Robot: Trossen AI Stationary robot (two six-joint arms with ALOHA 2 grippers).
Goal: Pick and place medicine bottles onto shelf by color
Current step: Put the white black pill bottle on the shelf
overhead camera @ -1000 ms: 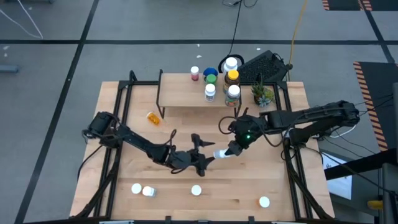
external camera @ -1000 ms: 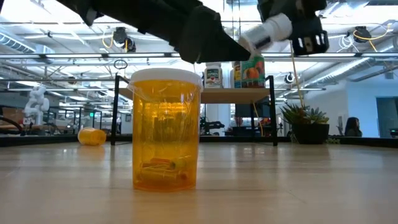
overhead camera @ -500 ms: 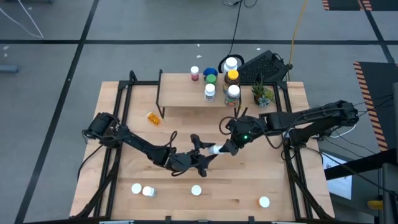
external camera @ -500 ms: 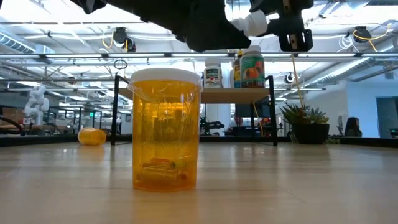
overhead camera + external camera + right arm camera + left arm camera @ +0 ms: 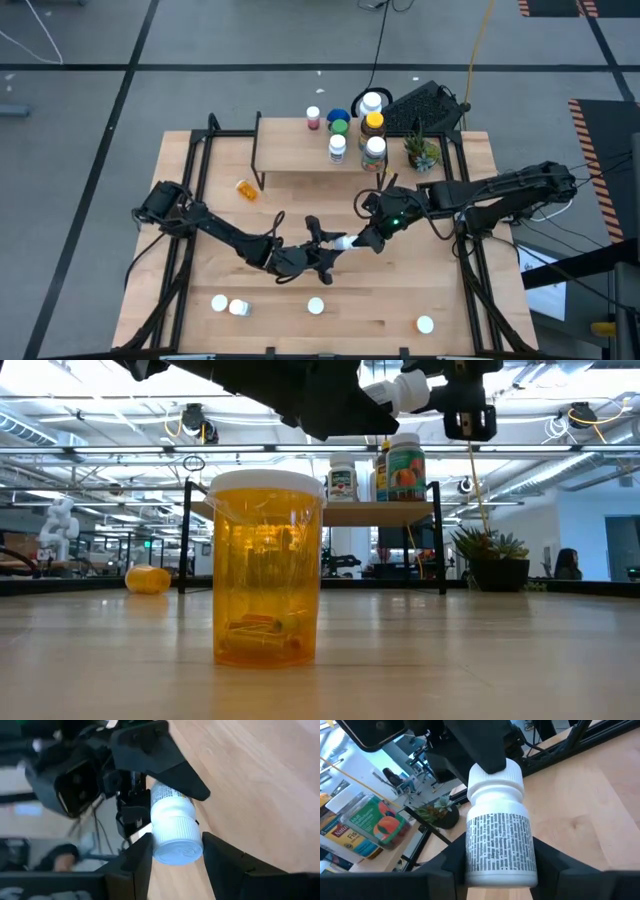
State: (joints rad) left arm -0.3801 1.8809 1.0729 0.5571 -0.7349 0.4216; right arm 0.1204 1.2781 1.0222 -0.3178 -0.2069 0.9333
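A white medicine bottle (image 5: 501,840) with a white cap and a printed label hangs level in the air above the table's middle (image 5: 345,242). My right gripper (image 5: 175,854) is shut on its cap end. My left gripper (image 5: 500,870) is shut on the bottle's base end, with a finger along each side. The shelf (image 5: 290,160) stands at the table's far edge and carries several bottles upright, among them a blue one (image 5: 338,113), a green one (image 5: 340,126) and an amber one (image 5: 373,122). My right gripper pinches the bottle's white cap (image 5: 176,837) between its two fingers. The fingers come slanting down from the table's right and point along the bottle. The bottle is lifted clear of the table and lies about level, base toward my left gripper.
An orange bottle (image 5: 245,189) lies on the table left of the shelf. Several white-capped bottles (image 5: 228,305) (image 5: 425,324) stand along the near edge, one orange (image 5: 265,565) close to the low camera. A small potted plant (image 5: 421,152) stands at the far right.
My right gripper has carried the white bottle toward the table's left and a little up, to my left gripper. The bottle has tipped closer to level, and its base end has gone in between my left gripper's fingers, which have closed on it.
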